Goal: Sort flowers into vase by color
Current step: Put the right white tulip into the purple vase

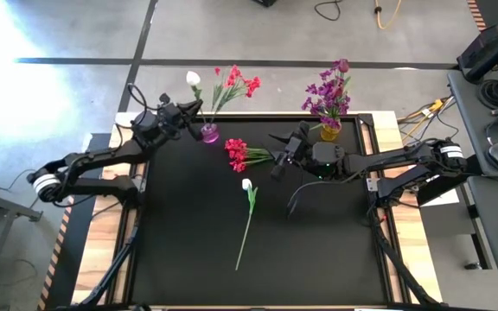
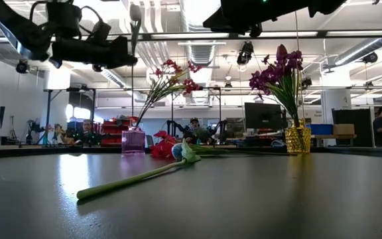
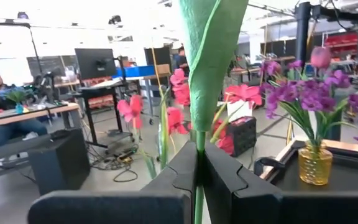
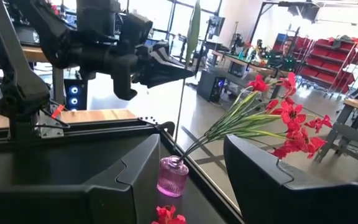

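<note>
From above, the left gripper (image 1: 188, 112) is reaching over the pink vase (image 1: 209, 133), fingers pinching a white flower (image 1: 194, 79). In its wrist view, the right gripper (image 4: 191, 180) is hovering half open, empty, near that vase.

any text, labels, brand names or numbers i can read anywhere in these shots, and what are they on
None can be read in any view.
The pink vase, the yellow vase and the black table carry no lettering.
The monitors and red shelves in the room behind are too far and blurred to show any writing.
</note>
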